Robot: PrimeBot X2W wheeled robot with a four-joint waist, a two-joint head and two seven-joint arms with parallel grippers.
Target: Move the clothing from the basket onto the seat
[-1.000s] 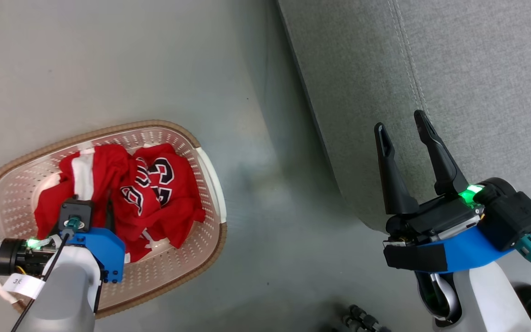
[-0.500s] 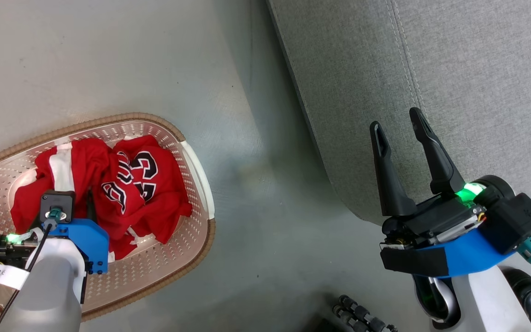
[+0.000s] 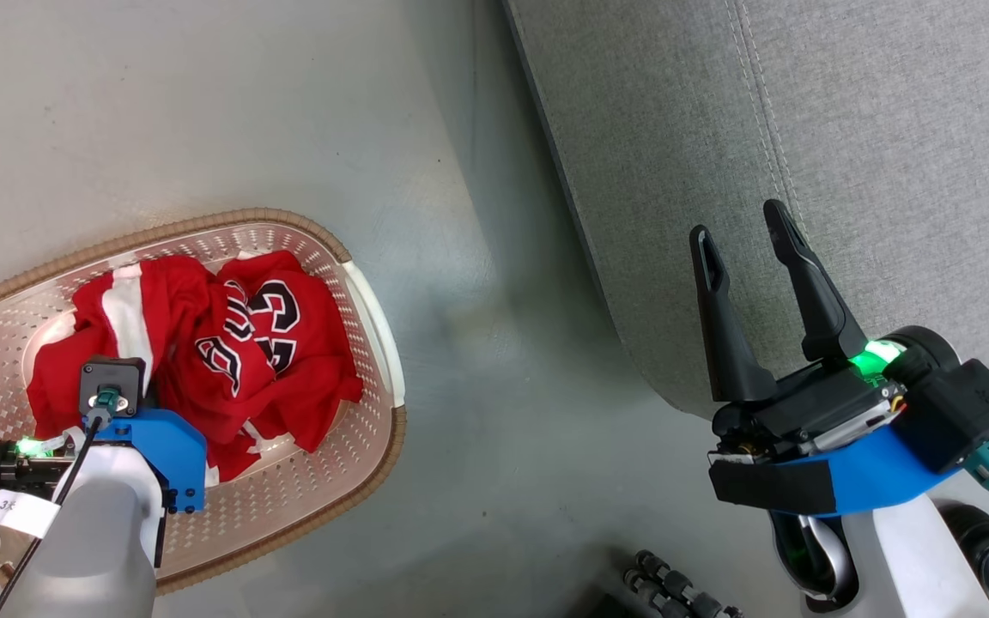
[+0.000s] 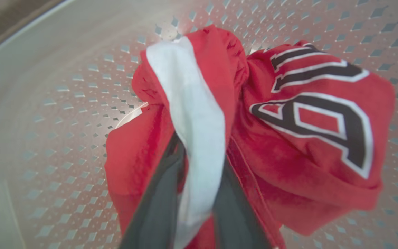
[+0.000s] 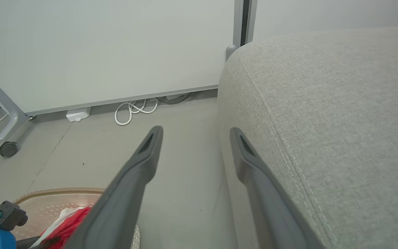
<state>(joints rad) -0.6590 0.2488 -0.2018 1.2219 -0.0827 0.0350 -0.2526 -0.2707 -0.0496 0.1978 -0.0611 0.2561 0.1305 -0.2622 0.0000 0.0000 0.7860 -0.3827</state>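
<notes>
The cream perforated basket [image 3: 288,221] with its brown rim stands on the floor at the left. The clothing [image 3: 263,343], red with a white stripe and black-and-white lettering, lies bunched inside it. My left gripper [image 3: 151,386] reaches down into the pile. In the left wrist view this gripper [image 4: 200,148] is closing on a fold of the clothing [image 4: 306,155], its fingers either side of the white stripe, with the basket wall [image 4: 64,86] behind. My right gripper [image 3: 739,225] stands open and empty over the edge of the grey seat [image 3: 846,129]. In the right wrist view the gripper [image 5: 195,130] has the seat [image 5: 323,103] on its right.
Bare grey floor separates the basket and the seat. A black ribbed hose [image 3: 675,592] lies at the bottom edge. Along the far wall are white cables [image 5: 133,110], a small white box [image 5: 78,114] and a frame leg on a caster [image 5: 8,148].
The head camera has shifted, so the basket now sits further left in the picture. The left gripper stays in the pile, and the red fabric has bunched slightly around it. The right gripper has not moved.
</notes>
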